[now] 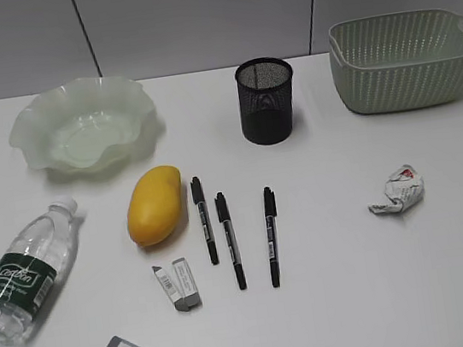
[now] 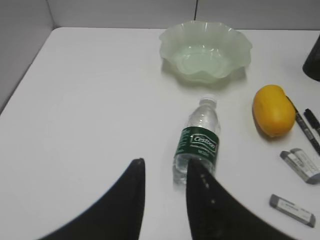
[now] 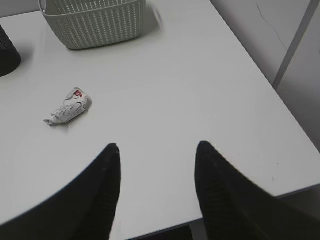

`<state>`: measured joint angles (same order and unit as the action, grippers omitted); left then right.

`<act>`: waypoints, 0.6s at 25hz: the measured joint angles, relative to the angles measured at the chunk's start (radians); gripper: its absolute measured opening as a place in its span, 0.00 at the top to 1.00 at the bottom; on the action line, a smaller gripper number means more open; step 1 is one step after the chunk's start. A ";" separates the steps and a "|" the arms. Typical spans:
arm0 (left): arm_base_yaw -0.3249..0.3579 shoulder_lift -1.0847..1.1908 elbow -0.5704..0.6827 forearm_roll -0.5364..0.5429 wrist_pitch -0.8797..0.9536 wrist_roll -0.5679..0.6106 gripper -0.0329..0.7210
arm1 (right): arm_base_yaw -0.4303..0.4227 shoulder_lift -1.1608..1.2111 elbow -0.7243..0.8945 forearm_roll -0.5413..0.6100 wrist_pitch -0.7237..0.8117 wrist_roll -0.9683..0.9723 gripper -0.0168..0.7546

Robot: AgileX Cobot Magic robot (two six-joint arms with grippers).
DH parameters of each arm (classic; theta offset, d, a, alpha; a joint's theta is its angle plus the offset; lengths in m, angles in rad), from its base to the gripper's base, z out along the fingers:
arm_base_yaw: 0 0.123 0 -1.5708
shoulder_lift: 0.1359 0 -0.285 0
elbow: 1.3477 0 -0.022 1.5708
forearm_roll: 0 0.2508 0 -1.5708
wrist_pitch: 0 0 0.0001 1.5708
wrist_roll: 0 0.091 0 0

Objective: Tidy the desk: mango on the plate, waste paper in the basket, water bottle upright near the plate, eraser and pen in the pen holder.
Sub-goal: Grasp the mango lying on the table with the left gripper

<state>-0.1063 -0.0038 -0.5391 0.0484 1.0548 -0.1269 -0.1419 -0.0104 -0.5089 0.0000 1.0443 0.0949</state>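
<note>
Awaiting first step, nothing sorted | left gripper (image 2: 165, 192) apart, empty, near bottle (image 1: 23, 271) lying near-left | right gripper (image 3: 157, 165) apart, empty | paper (image 3: 67, 107) right | mango (image 1: 155, 205) centre | next: grasp bottle, stand by plate (image 1: 35, 123)

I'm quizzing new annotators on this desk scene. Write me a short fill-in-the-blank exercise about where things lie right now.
1. The water bottle lies on its ____.
2. The number of pens lying beside the mango is ____.
3. The waste paper lies on the desk, not in the ____.
4. The plate is ____.

Missing words: side; three; basket; empty
</note>
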 joint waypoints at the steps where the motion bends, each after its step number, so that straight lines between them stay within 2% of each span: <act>1: 0.000 0.013 -0.008 -0.023 -0.002 0.006 0.67 | 0.000 0.000 0.000 0.000 0.000 0.000 0.47; 3: 0.000 0.104 -0.021 -0.104 -0.055 0.034 0.66 | 0.000 0.000 0.000 0.000 0.000 0.000 0.47; 5: 0.000 0.257 -0.025 -0.201 -0.158 0.102 0.60 | 0.000 0.000 0.000 0.000 0.000 0.000 0.47; 6: -0.006 0.357 -0.028 -0.249 -0.226 0.127 0.55 | 0.000 0.000 0.000 0.000 0.000 0.000 0.47; 9: -0.053 0.656 -0.060 -0.374 -0.393 0.171 0.27 | 0.000 0.000 0.000 0.000 0.000 0.000 0.47; 11: -0.101 0.883 -0.109 -0.425 -0.461 0.218 0.12 | 0.000 0.000 0.000 0.000 0.000 0.000 0.47; 15: -0.241 1.273 -0.274 -0.447 -0.520 0.254 0.06 | 0.000 0.000 0.000 0.000 0.000 0.000 0.47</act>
<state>-0.3474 1.2694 -0.8130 -0.3987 0.5344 0.1268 -0.1419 -0.0104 -0.5089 0.0000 1.0443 0.0949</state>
